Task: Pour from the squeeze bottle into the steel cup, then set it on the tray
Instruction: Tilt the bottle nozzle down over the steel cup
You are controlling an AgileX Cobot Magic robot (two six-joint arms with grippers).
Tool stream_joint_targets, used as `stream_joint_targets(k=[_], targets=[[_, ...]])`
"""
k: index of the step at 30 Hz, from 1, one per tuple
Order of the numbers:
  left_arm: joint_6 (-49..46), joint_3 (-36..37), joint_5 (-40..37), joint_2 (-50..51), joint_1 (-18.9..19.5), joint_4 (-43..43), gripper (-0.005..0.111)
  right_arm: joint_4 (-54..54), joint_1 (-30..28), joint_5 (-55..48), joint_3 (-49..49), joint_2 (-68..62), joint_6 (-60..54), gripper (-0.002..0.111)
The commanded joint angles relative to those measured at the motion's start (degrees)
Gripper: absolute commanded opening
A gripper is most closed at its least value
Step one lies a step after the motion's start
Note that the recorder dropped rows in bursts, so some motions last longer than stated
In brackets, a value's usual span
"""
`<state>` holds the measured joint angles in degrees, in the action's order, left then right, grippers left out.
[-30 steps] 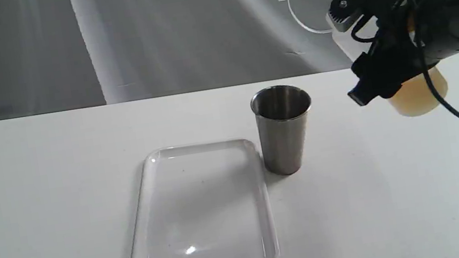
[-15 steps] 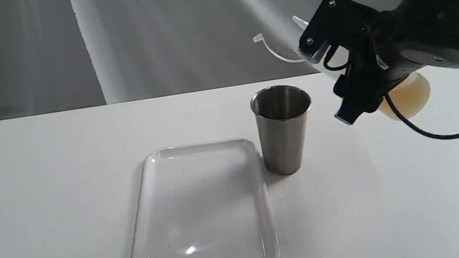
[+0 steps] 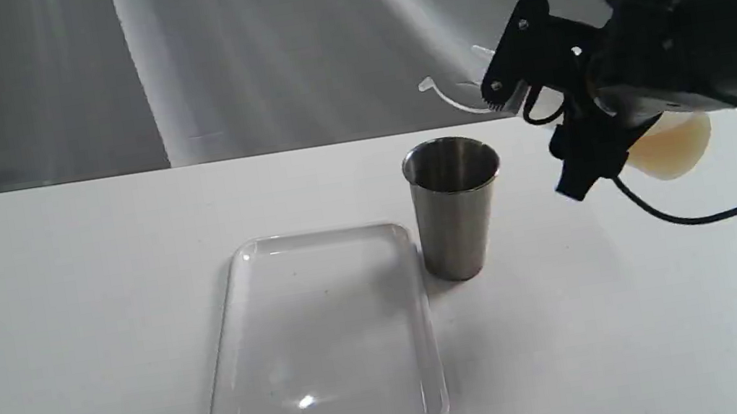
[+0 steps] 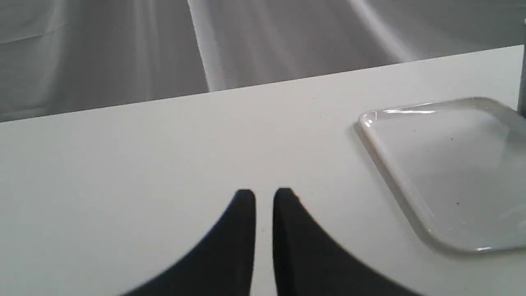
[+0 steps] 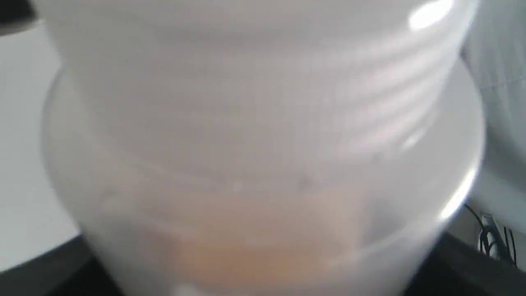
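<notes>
The steel cup [image 3: 456, 205] stands upright on the white table, just right of the tray's [image 3: 319, 342] far corner. My right gripper [image 3: 547, 129] is shut on the squeeze bottle [image 3: 669, 144], held in the air to the right of the cup and tilted far over toward it. Its amber liquid shows at the base, and its nozzle and cap strap [image 3: 447, 96] point left, above and right of the cup's rim. The bottle [image 5: 263, 164] fills the right wrist view. My left gripper [image 4: 264, 195] hovers over bare table with its fingers nearly touching, left of the tray [image 4: 448, 172].
A grey cloth backdrop hangs behind the table's far edge. A black cable [image 3: 719, 209] droops from the right arm over the table.
The right arm has carried the bottle leftward and down toward the cup and tipped it further, so the nozzle now points more sideways. Cup, tray and left gripper have not moved.
</notes>
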<state>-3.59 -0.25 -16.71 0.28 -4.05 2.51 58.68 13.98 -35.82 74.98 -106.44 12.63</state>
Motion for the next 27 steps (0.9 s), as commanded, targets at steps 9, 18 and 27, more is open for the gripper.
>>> stream_joint_targets(k=[9, 18, 27], targets=[[0.1, 0.3, 0.4, -0.3, -0.2, 0.0, 0.008, 9.5, 0.3, -1.0, 5.1, -4.4, 5.3, 0.038], [0.1, 0.3, 0.4, -0.3, -0.2, 0.0, 0.008, 22.5, 0.5, -0.9, 5.1, -4.4, 8.7, 0.038], [0.1, 0.3, 0.4, -0.3, -0.2, 0.0, 0.008, 29.2, 1.5, -0.7, 5.1, -5.0, 12.9, 0.038]])
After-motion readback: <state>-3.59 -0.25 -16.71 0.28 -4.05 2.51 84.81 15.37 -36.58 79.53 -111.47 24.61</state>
